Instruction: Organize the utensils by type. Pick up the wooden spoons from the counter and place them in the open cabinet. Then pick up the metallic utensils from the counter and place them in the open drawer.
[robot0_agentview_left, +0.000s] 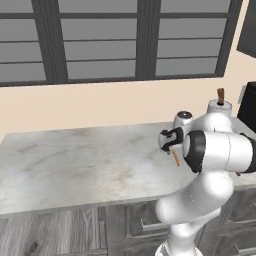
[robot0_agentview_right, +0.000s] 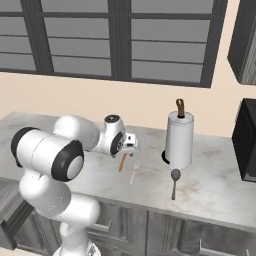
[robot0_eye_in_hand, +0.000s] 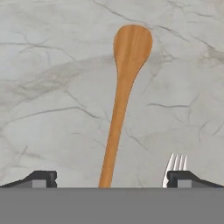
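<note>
From the left base view, the job looks barely begun. A wooden spoon lies on the counter, only a short stretch of its handle peeking out just below the gripper, which hangs over it. The paper towel roll stands behind the arm, further back on the counter. Nothing here tells of any utensil put away yet.

From the right base view, three utensils lie on the counter, all to the left of or in front of the paper towel roll: the wooden spoon furthest left, the fork just beside it, and the metal spoon right in front of the roll's foot. The gripper sits above the wooden spoon's upper end and holds nothing. Part of the cabinet shows above and to the right of the roll. By my judgement, every pick and every placing is left to do.

In the hand view, the gripper stands spread wide, its two tips well apart and empty. The wooden spoon runs up between them, touching neither, flat on the counter. The fork shows its tines just beside the spoon's handle, next to one fingertip.
</note>
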